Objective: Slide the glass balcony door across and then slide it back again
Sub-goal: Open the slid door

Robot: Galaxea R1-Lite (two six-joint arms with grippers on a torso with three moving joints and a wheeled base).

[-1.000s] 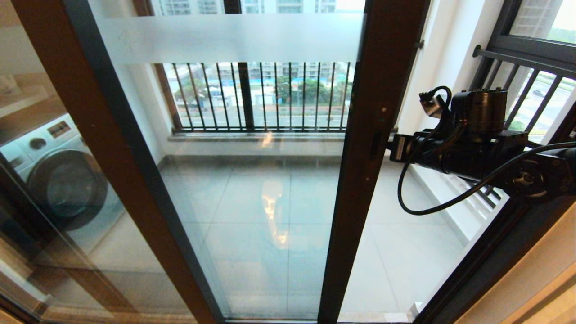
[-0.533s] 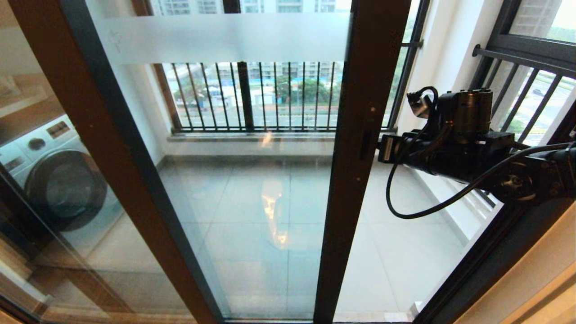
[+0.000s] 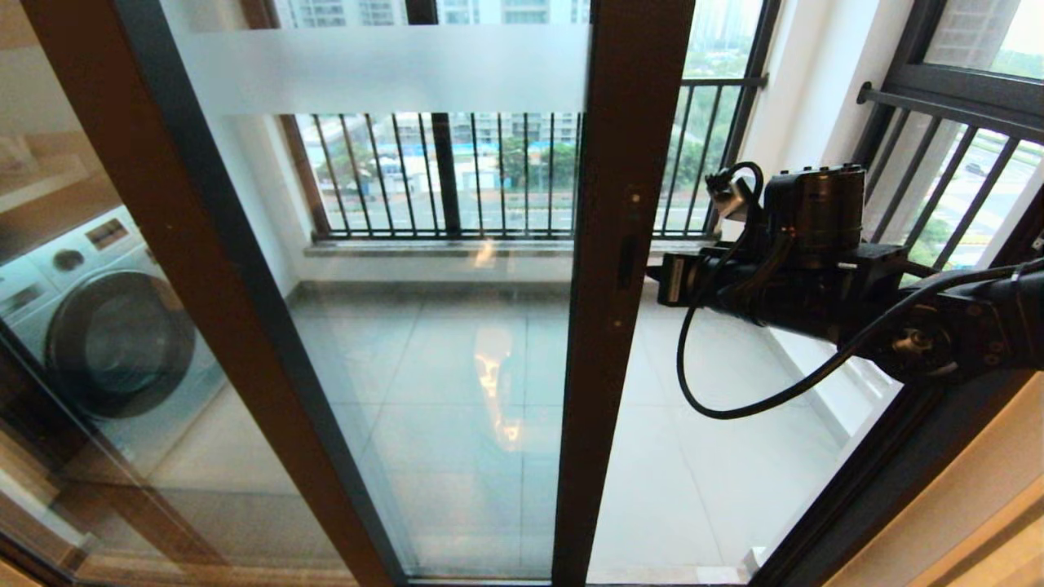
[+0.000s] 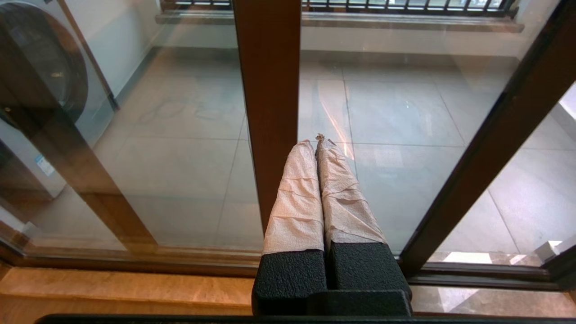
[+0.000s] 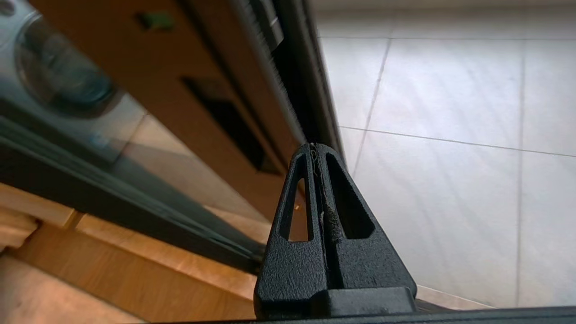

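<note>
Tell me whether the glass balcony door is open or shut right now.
Partly open. Bare balcony floor tiles show through the gap beside the glass balcony door, and the right pincer, shut, sits at its edge.

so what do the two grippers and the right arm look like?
Right gripper: textured black fingers with slotted cut-outs. Left gripper: black bases, fingers wrapped in pale crinkled tape. Right arm: black housings, cylindrical module on top, looping black cable.

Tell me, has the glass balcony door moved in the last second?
Yes. The glass balcony door has slid left against the fixed balcony railing, widening the opening, with the shut right claw at its edge.
</note>
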